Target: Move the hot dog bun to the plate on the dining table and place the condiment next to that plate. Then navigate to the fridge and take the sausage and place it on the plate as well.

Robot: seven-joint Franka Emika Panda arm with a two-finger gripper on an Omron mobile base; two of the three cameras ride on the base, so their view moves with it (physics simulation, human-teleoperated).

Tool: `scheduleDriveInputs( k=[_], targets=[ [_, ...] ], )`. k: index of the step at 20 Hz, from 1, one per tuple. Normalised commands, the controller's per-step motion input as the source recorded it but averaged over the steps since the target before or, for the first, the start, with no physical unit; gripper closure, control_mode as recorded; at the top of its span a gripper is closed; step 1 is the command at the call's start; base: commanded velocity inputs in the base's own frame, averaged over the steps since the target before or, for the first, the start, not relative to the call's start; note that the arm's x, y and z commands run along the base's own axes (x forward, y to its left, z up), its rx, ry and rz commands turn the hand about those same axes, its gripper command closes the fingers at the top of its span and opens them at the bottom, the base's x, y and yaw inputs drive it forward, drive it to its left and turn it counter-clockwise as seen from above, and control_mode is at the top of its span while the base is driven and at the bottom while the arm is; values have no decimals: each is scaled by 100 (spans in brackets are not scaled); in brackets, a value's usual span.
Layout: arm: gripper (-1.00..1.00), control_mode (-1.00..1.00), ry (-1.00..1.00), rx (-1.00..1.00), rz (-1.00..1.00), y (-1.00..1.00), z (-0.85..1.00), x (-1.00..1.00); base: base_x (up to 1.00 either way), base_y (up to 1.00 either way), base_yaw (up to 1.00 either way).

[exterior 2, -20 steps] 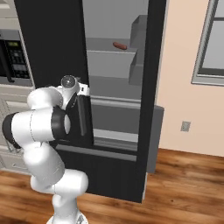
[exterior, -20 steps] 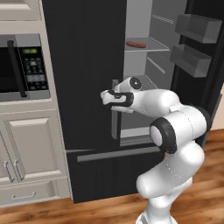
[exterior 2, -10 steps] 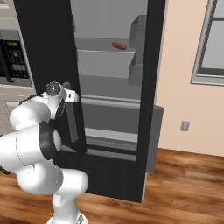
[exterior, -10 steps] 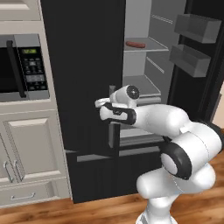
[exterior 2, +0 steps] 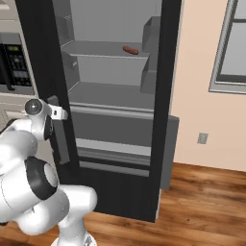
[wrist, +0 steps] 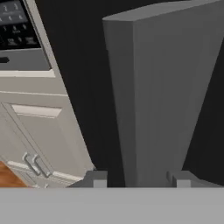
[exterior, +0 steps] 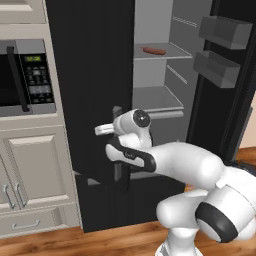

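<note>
1. Fridge [exterior: 100, 75] stood with its right door open, pale shelves showing.
2. Sausage [exterior: 154, 50] lay on the upper shelf, far inside, alone; also seen from the right [exterior 2: 130, 50].
3. Gripper [wrist: 136, 178] sat at the grey handle [wrist: 162, 96], one fingertip [wrist: 97, 178] on either side of it.
4. Jaws looked slightly parted around the handle; contact could not be told.
5. Microwave [exterior: 22, 77] sat left of the fridge, above the beige cabinets [exterior: 35, 175].

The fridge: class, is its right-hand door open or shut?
Open. The fridge shows its pale interior, shelves and the sausage on the upper one; the door's bins face outward.
</note>
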Motion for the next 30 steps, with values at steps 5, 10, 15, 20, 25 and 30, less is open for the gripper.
scheduleDriveInputs(
  k=[5, 10, 15, 20, 25, 30],
  targets=[
    [-100, -100, 7, 7, -3, 29, 7, -46, 0, 0, 0],
    [-100, -100, 0, 20, -13, -14, 46, -85, 0, 0, 0],
    [-100, -100, 8, 31, -18, -46, 61, -84, 0, 0, 0],
    [-100, -100, 21, 36, -19, -67, 67, -63, 0, 0, 0],
    [-100, -100, 27, 32, -15, -67, 56, -40, 0, 0, 0],
    [-100, -100, 27, 23, -9, -61, 29, -11, 0, 0, 0]
  ],
)
